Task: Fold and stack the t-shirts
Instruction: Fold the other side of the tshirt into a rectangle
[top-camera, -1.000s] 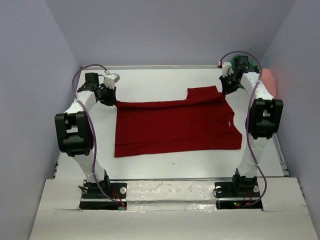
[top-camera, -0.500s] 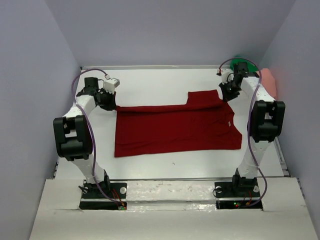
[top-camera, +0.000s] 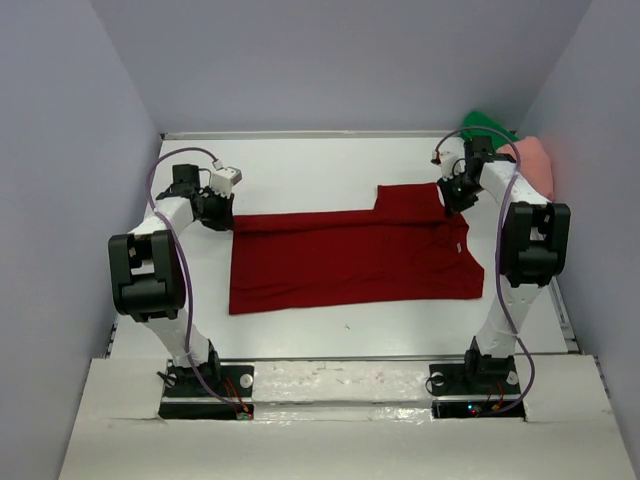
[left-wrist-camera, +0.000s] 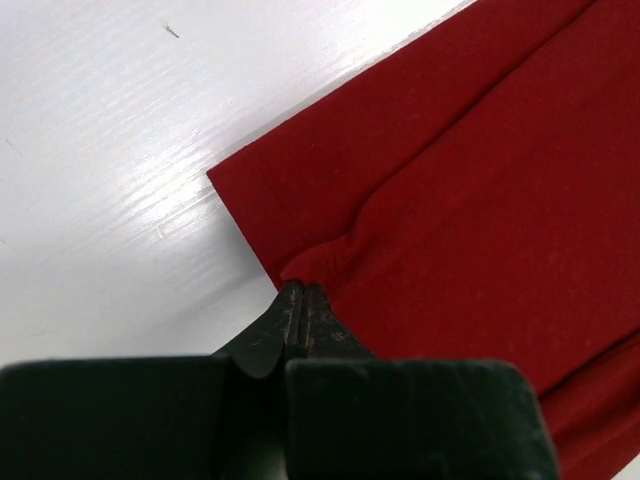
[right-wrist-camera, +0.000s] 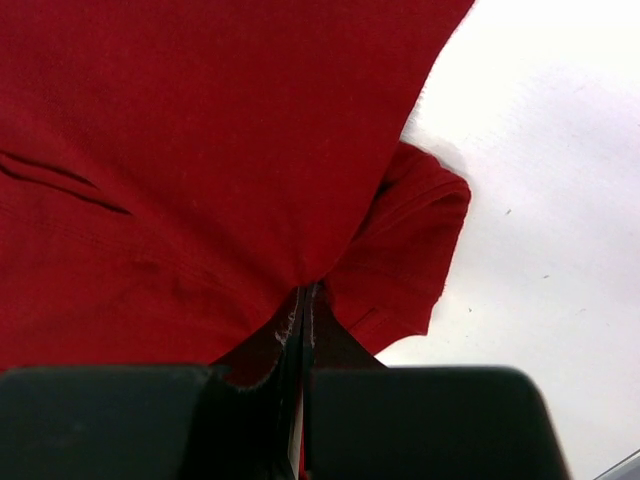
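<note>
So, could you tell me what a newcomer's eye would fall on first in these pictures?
The dark red t-shirt spread out mid-table stands out first against the white table. Next, both arms pinch its far edge: the left pincer shut on the far-left corner, the right pincer shut on fabric by the far-right sleeve. Lastly, a green t-shirt and a pink t-shirt sit bunched in the far right corner.
</note>
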